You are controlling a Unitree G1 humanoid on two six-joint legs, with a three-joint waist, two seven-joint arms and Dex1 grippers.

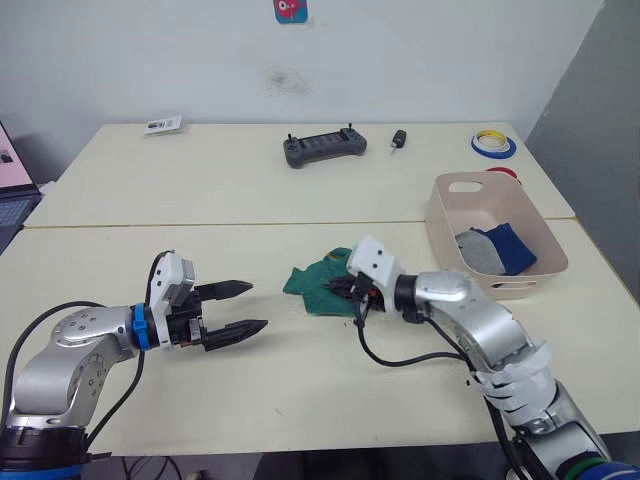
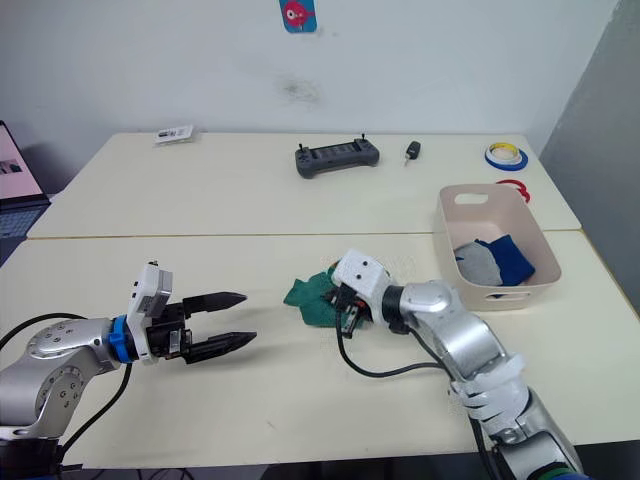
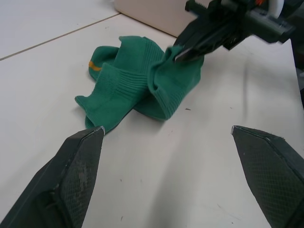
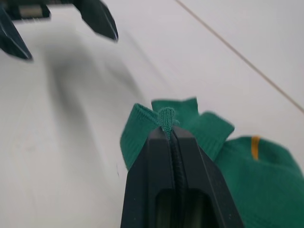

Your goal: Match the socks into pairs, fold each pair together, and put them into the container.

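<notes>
Bare table lies between the left gripper, fingers spread wide, and the green socks. Right gripper pinches a fold of them, near the container.

No text, brand or number could be read anywhere. The small card at the far left of the table carried dark print too small to make out, and the sticker on the wall showed only a pink shape on blue.
</notes>
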